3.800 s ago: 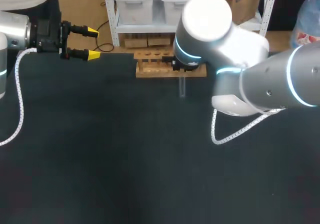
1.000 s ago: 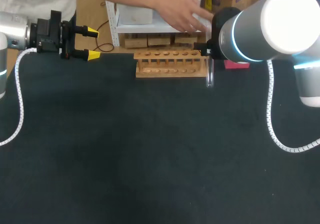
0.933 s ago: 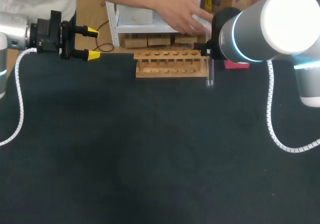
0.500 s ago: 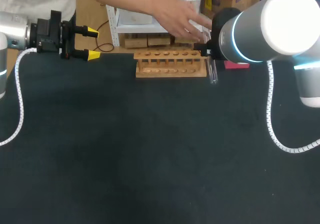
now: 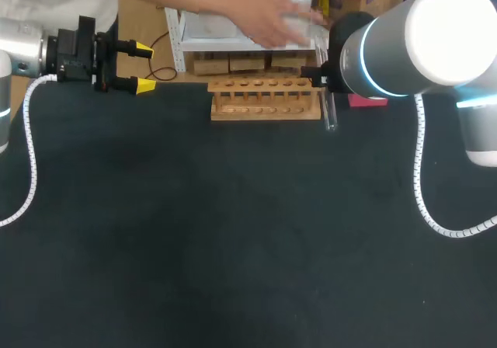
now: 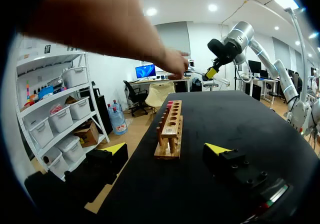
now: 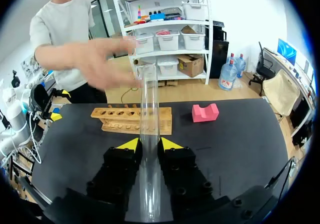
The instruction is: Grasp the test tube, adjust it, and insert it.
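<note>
Head view: the test tube [image 5: 330, 116] hangs from the right arm [image 5: 404, 45] just off the right end of the wooden rack [image 5: 264, 109], at the bench's far edge. A person's hand [image 5: 268, 18] reaches above the rack. The left claw [image 5: 133, 68] stands open near the far left corner.

Left wrist view: those fingers hold nothing, with the rack ahead of them.

Right wrist view: the right claw [image 7: 149, 144] pinches the tube about mid-length. It is thin glass, probably light, stiff, slick and brittle, so a gentle mid-body squeeze seems safest.
</note>
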You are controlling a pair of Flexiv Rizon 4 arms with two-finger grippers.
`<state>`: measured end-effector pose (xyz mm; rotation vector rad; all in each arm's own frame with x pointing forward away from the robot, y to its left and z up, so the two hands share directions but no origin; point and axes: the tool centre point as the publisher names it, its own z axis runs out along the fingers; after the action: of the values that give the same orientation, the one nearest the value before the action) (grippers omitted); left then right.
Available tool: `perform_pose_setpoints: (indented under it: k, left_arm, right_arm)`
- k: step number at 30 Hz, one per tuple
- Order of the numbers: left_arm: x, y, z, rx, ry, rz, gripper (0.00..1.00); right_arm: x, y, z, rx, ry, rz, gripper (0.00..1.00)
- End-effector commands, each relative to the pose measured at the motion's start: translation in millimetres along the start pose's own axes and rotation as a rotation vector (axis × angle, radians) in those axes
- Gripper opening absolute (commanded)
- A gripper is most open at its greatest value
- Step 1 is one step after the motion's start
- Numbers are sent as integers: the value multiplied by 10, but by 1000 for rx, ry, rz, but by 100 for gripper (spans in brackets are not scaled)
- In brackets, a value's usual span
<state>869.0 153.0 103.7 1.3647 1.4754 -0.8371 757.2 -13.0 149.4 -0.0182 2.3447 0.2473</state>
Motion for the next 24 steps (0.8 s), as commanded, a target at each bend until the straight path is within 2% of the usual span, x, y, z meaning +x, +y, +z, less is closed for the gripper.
perform_pose_setpoints:
  k: [1, 7, 15, 24]
  left_arm:
    - [10, 8, 2, 1, -1, 2, 100]
    - [10, 8, 2, 1, -1, 2, 100]
    - [10, 8, 2, 1, -1, 2, 100]
    - [10, 8, 2, 1, -1, 2, 100]
  right_arm:
    - [19, -10, -6, -2, -9, 1, 0]
    - [8, 72, 162, 1, -10, -3, 0]
    - [16, 314, 549, 32, 3, -10, 0]
    - [47, 422, 920, 61, 29, -24, 0]
